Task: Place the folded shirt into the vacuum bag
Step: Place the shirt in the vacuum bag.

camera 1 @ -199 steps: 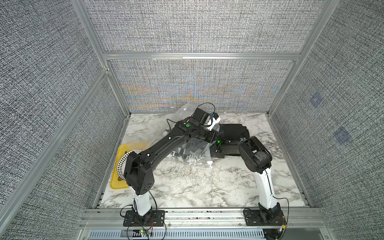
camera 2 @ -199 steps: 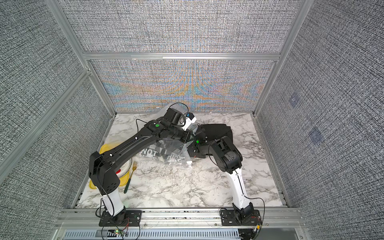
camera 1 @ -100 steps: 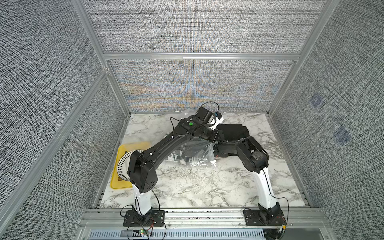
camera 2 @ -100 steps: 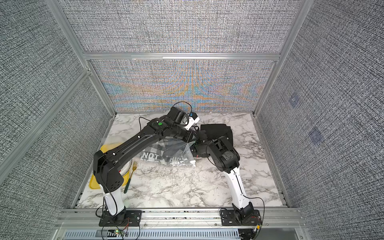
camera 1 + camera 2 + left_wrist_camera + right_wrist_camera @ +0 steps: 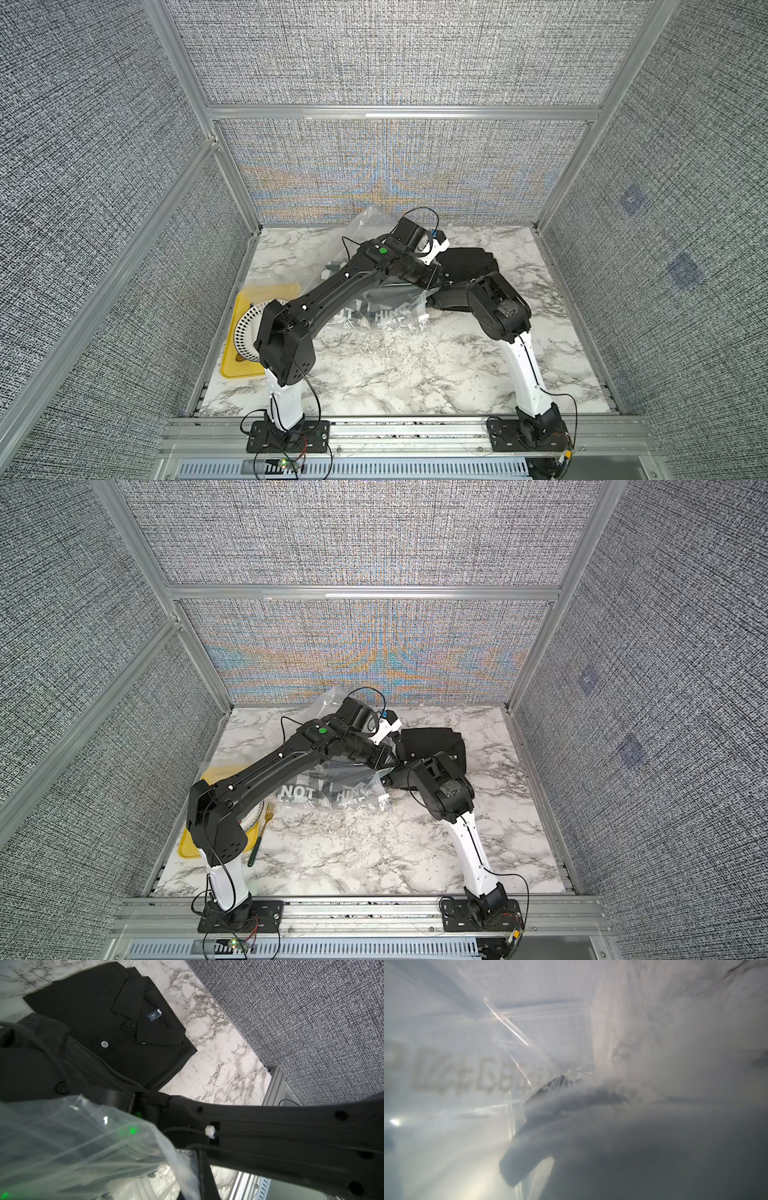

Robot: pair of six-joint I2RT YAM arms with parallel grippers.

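The vacuum bag is clear crinkly plastic lying mid-table, its right edge lifted. My left gripper is shut on that edge; the film runs into its jaws. My right forearm reaches under the raised edge, and its gripper is hidden inside the bag. Through hazy plastic I see a blurred dark shape at its jaws, the folded shirt it is shut on. A dark shirt with white letters lies inside the bag. A black collared shirt lies on the table at the back right.
A yellow tray holding a white plate sits at the left edge, with a green-handled fork beside it. The two arms cross over the bag's mouth. Textured walls enclose the marble table on three sides.
My right arm has slid a little further left into the bag. My left gripper has carried the bag's edge slightly to the right.
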